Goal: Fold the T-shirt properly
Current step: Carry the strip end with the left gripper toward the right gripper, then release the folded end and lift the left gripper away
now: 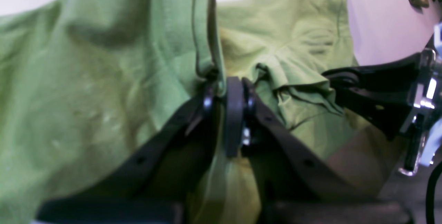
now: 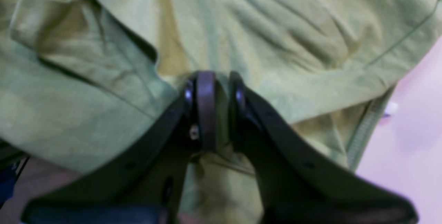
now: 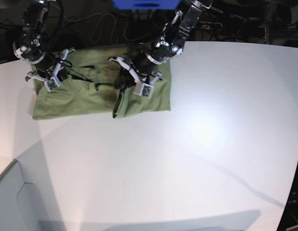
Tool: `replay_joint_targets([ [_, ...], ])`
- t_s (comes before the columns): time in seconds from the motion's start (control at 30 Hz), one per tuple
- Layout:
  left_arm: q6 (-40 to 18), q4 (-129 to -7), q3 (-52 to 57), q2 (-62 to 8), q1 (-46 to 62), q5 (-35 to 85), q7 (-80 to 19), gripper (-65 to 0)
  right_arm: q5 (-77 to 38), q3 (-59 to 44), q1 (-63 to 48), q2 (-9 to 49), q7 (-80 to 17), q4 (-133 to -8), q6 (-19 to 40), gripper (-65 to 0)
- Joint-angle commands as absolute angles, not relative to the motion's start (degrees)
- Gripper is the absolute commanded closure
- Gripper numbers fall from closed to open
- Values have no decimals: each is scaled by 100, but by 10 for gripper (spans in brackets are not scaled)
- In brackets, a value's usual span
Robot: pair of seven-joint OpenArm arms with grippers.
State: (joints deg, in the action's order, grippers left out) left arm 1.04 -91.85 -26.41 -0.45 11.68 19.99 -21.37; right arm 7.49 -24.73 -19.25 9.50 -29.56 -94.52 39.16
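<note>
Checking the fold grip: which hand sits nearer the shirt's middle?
The left hand, shut on the T-shirt near its middle; the right hand pinches the far end.

White table [image 3: 211, 144] w/ green T-shirt [image 3: 91, 98] lying at far-left corner.

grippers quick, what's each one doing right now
Left pincer: closed on the T-shirt.
Right pincer: closed on the T-shirt too.

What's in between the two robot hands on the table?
Only green cloth: a rumpled stretch of the T-shirt spans from the right gripper to the left gripper. Both are shut on it. The base view shows this.
</note>
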Motion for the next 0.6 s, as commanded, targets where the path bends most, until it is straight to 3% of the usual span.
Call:
replay_joint_targets([
  [0.0,31,-9235,-2695,40,1112,2053,-2044,0,787,-2501,-1921,1007,-2993,-9508,4000,-48],
  [0.57,48,-9138,-3178,40,831,2062,-2009,0,787,-2501,-1921,1007,-2993,-9508,4000,-48],
])
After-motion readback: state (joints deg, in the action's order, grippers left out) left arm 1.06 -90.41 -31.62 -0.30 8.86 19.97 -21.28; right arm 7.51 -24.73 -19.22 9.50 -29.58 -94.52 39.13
